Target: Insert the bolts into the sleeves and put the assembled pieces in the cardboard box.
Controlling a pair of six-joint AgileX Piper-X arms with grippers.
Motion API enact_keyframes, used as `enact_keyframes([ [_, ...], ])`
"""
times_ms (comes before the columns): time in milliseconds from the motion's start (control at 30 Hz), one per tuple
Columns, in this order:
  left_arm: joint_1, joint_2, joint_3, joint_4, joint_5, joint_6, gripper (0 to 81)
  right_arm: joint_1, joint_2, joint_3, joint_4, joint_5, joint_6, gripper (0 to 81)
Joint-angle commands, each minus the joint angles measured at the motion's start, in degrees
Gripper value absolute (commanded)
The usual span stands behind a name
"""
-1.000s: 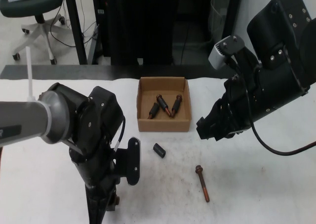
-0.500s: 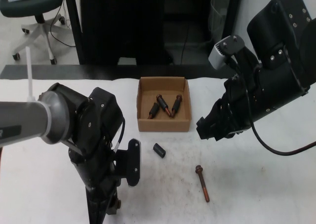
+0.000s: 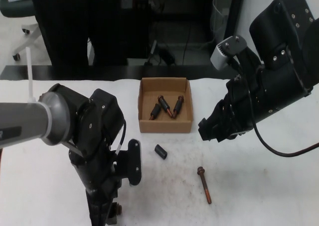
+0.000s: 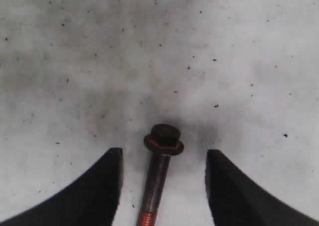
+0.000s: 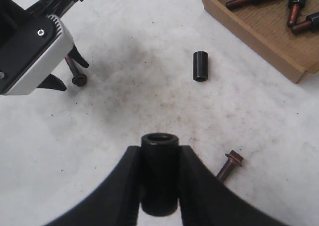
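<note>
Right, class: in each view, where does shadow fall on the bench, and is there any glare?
Left wrist view: a soft dark patch, shadow or grime, rings the bolt head inside the open left end effector. Right wrist view: similar darkening on the bench near the loose sleeve; no glare. High view: bench evenly lit, room behind dim.

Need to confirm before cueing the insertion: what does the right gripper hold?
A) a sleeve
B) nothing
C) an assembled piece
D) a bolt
A: the right gripper is shut on a black sleeve, whose open end shows no bolt.
</note>
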Motion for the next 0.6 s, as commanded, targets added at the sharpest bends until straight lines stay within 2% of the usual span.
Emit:
enact_keyframes([
  [0, 0.07, -0.83, -0.09, 0.25, -1.87, -2.07, 55.2, 0.02, -0.24, -0.09, -0.19, -0.94, -1.13, 0.8],
  [133, 0.07, -0.83, -0.09, 0.28, -3.80, -1.02, 53.7, 0.02, -0.24, -0.09, -0.19, -0.94, -1.44, 0.8],
  [333, 0.07, -0.83, -0.09, -0.58, -3.79, 2.61, 40.3, 0.02, -0.24, -0.09, -0.19, -0.94, -1.44, 0.8],
  [567, 0.07, -0.18, -0.09, -1.08, -1.42, 2.72, 39.2, 0.02, -0.24, -0.09, -0.19, -0.94, -1.44, 0.8],
])
